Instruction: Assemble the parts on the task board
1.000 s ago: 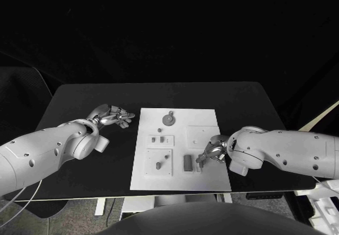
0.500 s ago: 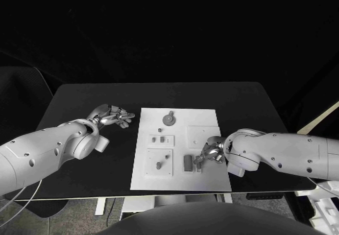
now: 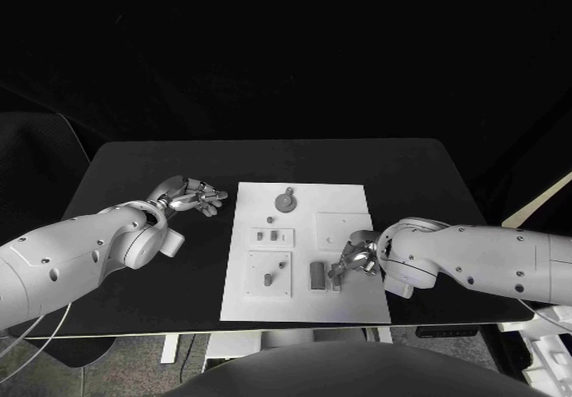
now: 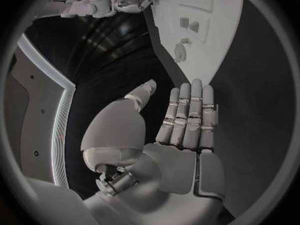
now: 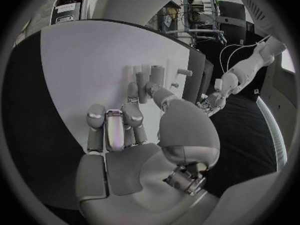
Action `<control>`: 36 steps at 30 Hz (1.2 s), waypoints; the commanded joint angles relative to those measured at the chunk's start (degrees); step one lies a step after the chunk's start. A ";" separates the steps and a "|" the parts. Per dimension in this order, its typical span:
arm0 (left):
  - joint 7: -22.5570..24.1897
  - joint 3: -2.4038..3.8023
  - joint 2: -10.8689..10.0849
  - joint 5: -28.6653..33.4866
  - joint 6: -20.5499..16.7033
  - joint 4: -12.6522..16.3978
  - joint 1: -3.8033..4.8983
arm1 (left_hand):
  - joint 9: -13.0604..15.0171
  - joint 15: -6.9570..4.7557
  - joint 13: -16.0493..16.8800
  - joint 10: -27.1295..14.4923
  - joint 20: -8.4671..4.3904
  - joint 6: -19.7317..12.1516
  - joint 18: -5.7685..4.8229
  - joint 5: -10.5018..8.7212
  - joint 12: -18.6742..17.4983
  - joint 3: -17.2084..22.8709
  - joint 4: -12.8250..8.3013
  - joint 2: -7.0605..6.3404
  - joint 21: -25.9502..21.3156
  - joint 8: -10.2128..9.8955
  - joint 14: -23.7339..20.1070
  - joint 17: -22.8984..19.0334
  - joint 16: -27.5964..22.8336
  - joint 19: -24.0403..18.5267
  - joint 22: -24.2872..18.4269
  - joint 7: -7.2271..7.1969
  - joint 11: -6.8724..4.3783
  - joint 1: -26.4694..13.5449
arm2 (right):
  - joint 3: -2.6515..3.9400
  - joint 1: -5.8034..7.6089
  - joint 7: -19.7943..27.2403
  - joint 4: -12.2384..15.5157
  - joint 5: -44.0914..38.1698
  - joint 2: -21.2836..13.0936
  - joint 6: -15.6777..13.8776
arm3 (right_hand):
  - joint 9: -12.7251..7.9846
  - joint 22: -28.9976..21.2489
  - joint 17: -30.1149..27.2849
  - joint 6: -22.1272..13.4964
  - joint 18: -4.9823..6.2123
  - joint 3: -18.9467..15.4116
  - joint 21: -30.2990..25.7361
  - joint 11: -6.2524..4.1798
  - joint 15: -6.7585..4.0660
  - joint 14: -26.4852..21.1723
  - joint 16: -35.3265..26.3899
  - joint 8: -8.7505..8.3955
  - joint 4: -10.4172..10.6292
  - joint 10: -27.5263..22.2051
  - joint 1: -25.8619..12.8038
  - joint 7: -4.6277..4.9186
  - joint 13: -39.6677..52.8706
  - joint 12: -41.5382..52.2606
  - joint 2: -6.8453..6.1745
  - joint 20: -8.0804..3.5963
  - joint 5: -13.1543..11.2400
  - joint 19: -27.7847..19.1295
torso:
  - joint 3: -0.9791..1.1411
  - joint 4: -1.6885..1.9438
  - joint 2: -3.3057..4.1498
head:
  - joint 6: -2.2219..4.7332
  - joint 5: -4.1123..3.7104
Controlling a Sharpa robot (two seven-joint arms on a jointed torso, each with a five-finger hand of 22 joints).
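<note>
The white task board (image 3: 304, 217) lies in the middle of the black table. On it are a round grey part (image 3: 285, 199), two small parts (image 3: 272, 236), a lever piece (image 3: 273, 275) and a dark upright block (image 3: 317, 275). My right hand (image 3: 356, 260) hovers over the board's near right area, its fingertips (image 3: 339, 278) right beside the block. In the right wrist view the thumb (image 5: 164, 97) and a finger reach to a grey part (image 5: 142, 81); a pinch cannot be made out. My left hand (image 3: 188, 197) hovers left of the board with straight fingers (image 4: 189, 116), holding nothing.
Bare black table (image 3: 143, 281) lies left of the board, and a narrower strip (image 3: 417, 190) on its right. The board (image 4: 206, 15) and my right hand (image 4: 131, 2) also appear far off in the left wrist view.
My right hand has edged a little to the left, closer to the dark block. The left hand and the parts stay where they were.
</note>
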 commanded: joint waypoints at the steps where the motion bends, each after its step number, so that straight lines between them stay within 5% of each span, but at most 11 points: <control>1: 0.29 0.03 0.06 -0.06 0.63 0.17 0.07 | 0.01 -0.04 0.09 -0.10 -0.02 0.07 0.53 0.12 -0.26 -0.41 -0.07 -0.02 -0.30 -0.10 -0.30 -0.09 -0.19 -0.29 0.05 0.09 -0.19 -0.68 | -0.03 -0.21 -0.28 -0.24 -0.87 0.23 2.00 | 0.10 0.06 0.05 0.14 1.01 0.97 7.13 -0.16 -0.59 0.77 1.80 0.39 -0.50 0.11 0.01 0.42 0.05 0.22 0.08 -0.03 0.28 0.15 | -0.05 0.03 0.01 | 0.01 -0.06; 15: 0.27 0.03 0.02 -0.06 0.67 0.09 0.07 | 0.01 -0.04 0.09 -0.10 -0.02 0.07 0.53 0.12 -0.26 -0.41 -0.07 -0.02 -0.30 -0.10 -0.30 -0.09 -0.19 -0.29 0.05 0.09 -0.19 -0.68 | -0.03 -0.73 -0.54 -0.12 -0.41 0.26 4.09 | 0.11 0.07 0.38 0.11 0.98 0.86 7.11 -0.12 -0.56 1.07 1.88 0.33 -0.24 0.08 -0.58 0.45 0.03 0.19 -0.02 0.01 0.26 0.18 | -0.06 -0.01 0.00 | 0.01 -0.04; 36: 0.22 0.03 0.06 -0.06 0.62 0.06 0.07 | 0.01 -0.04 0.09 -0.10 -0.02 0.07 0.53 0.12 -0.26 -0.41 -0.07 -0.02 -0.30 -0.10 -0.30 -0.09 -0.19 -0.29 0.05 0.09 -0.19 -0.68 | -0.03 -0.79 -0.01 -1.12 0.12 0.83 1.96 | 0.03 0.06 0.06 -0.57 0.93 0.44 6.97 0.00 -0.48 0.72 1.66 -0.15 0.26 -0.20 -2.36 0.60 0.00 0.06 -0.68 0.10 0.22 0.18 | -0.04 0.01 0.00 | 0.01 0.02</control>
